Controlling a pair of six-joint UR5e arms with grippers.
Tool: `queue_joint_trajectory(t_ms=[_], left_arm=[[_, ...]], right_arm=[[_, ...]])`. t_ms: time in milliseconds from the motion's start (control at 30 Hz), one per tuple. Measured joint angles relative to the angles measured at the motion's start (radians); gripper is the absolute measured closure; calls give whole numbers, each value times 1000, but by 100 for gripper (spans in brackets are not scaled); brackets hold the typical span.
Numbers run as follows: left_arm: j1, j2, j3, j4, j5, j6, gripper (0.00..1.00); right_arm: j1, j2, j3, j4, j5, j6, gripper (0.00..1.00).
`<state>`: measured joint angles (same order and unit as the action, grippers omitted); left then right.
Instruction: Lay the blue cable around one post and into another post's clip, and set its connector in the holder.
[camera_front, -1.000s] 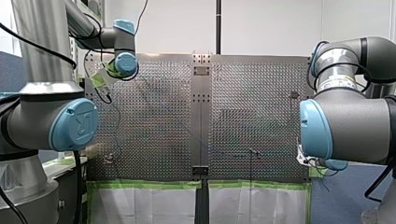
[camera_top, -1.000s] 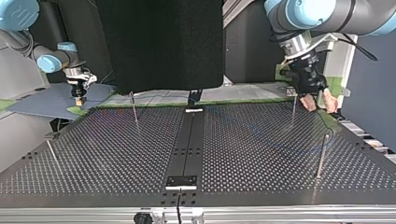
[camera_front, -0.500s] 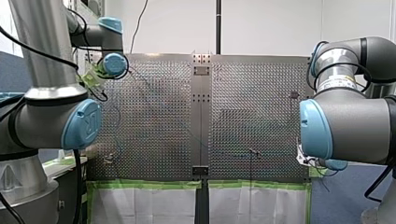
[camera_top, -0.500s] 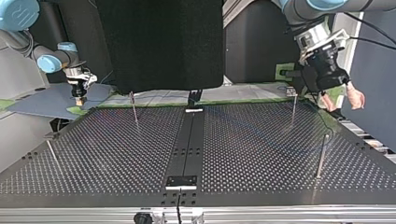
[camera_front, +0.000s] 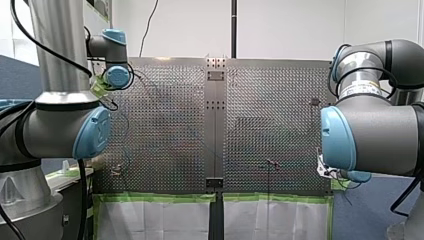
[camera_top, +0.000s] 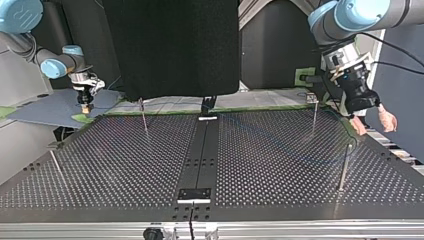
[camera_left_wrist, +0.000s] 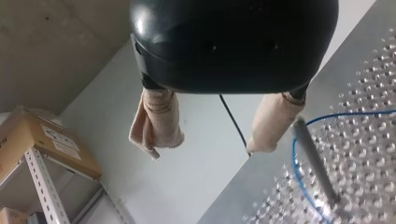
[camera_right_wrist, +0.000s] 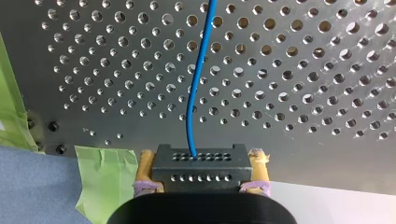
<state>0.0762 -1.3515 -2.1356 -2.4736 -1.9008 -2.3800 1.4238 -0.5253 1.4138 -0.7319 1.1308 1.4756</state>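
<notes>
1. Right wrist view: the right gripper (camera_right_wrist: 201, 173) is closed on the connector (camera_right_wrist: 200, 161), a black rectangular block with two rows of small round holes. Its yellow pads (camera_right_wrist: 258, 169) press on the block's two short ends. The cable (camera_right_wrist: 198, 79), thin, blue and smooth, leaves the connector's top row and runs away over the table (camera_right_wrist: 303, 70), a metal sheet with a regular grid of round holes. The connector sits just off the table's edge, beside a creased strip of green tape (camera_right_wrist: 105, 175).
2. Left wrist view: the left gripper (camera_left_wrist: 215, 135) is wide open and holds nothing. The body is rounded, glossy and black; the pads (camera_left_wrist: 156, 121) are beige with a wrinkled, cloth-like wrap. A plain round metal post (camera_left_wrist: 315, 161) stands on the table just beside one pad. The cable curves past that post near its top. Off the table are a cardboard box (camera_left_wrist: 42, 140) and a slotted steel rack (camera_left_wrist: 39, 186).
3. Top view: the left gripper hangs open above the table's far right corner. The right gripper hangs off the far left corner. Thin upright posts stand apart on the table. A flat dark strip (camera_top: 202, 150) runs down the middle.
4. Front view: the left arm (camera_front: 117, 75) reaches to the table's far left corner. The right arm (camera_front: 370, 135) is at the right edge. Neither gripper's fingers can be read here.
</notes>
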Motion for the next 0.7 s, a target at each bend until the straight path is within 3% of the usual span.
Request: queue_joint_trajectory(t_ms=[467,700], left_arm=[[-14,-124,23,125,131,-131,0],[-6,-134,24,97,180,-201,0]], right_arm=[[1,0,0,-2,1,0,100],[1,0,0,-3,1,3,100]])
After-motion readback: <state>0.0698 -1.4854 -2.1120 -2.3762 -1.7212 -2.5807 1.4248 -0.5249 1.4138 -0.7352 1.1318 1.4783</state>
